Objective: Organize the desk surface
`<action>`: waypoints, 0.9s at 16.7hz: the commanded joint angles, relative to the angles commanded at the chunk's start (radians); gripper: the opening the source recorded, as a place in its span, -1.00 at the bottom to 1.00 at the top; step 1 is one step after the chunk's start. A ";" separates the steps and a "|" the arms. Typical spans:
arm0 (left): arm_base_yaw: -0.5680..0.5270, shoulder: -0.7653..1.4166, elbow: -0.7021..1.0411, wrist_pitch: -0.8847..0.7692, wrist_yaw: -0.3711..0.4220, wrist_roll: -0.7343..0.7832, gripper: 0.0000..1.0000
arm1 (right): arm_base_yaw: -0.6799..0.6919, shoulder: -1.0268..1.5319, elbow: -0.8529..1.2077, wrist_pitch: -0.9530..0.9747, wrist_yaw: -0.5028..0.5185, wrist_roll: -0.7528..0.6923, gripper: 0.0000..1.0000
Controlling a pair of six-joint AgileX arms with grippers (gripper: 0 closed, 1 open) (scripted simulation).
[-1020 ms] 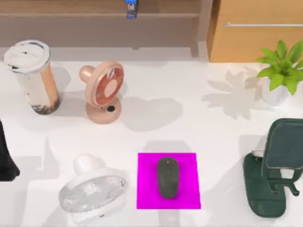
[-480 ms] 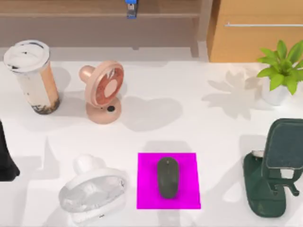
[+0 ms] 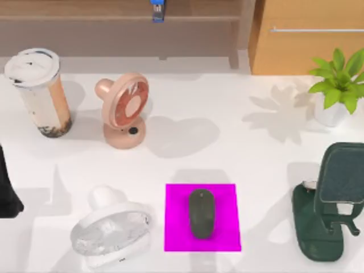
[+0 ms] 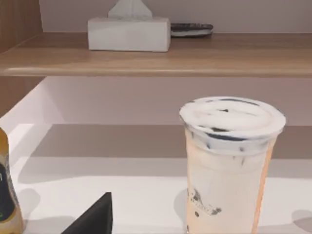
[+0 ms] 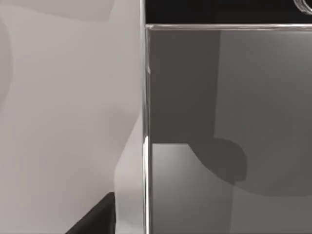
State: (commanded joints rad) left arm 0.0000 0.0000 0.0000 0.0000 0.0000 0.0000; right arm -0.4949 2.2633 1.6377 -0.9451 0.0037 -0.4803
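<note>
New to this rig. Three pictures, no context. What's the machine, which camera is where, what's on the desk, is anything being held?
It is a rendered simulation of two AgileX arms at a white desk surface, told to tidy it. One picture looks down at a slant from above; the other two come from cameras on each arm's wrist.

On the desk: a milk tea cup, a pink fan, a white fan, a dark mouse on a magenta mat, a green phone stand and a potted plant.

The left wrist camera faces that cup, with a tissue box on the wooden shelf behind. The left arm sits at the left edge. Nothing visibly held.
</note>
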 joint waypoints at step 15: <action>0.000 0.000 0.000 0.000 0.000 0.000 1.00 | 0.000 0.000 0.000 0.000 0.000 0.000 -1.00</action>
State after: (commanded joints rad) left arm 0.0000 0.0000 0.0000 0.0000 0.0000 0.0000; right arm -0.4949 2.2633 1.6377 -0.9451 0.0037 -0.4803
